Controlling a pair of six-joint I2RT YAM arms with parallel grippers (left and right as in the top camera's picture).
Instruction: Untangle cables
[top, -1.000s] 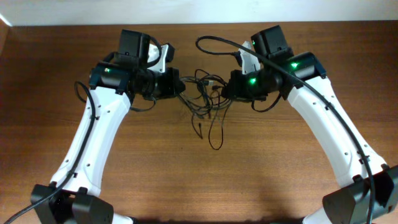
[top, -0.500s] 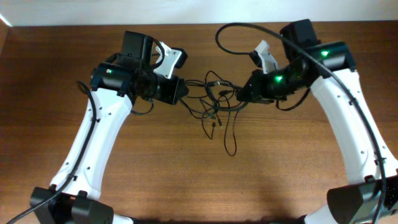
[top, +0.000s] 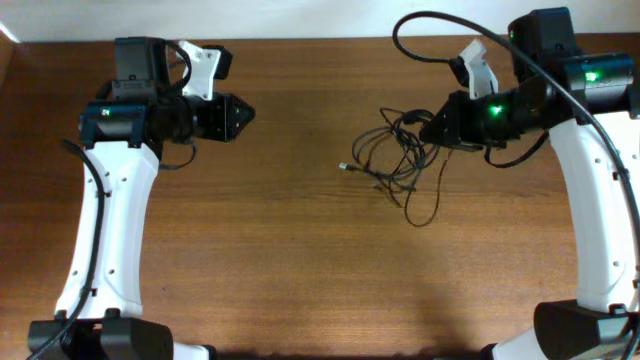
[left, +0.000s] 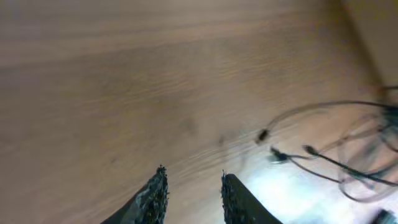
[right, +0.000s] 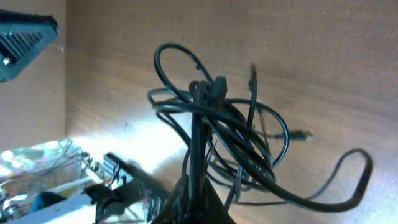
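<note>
Light, limp and snag-prone, the cables (top: 400, 165) hang toward the middle of the desk, apparently pinched by the right gripper (top: 438, 128); the left gripper (top: 238, 117), parted and empty, could take a loose plug end (top: 343, 166).

Below me brown wooden table (top: 300, 270), grain running 9 to 3 o'clock in overhead view, fills nearly whole picture. At 12 o'clock narrow white strip (top: 300, 18) past far edge of table; wall or not, I cannot tell. Light is strong: bright patch (left: 298, 186) on wood at 5 o'clock in my left wrist view, second bright patch (right: 118, 134) at 8 o'clock in my right wrist view.
</note>
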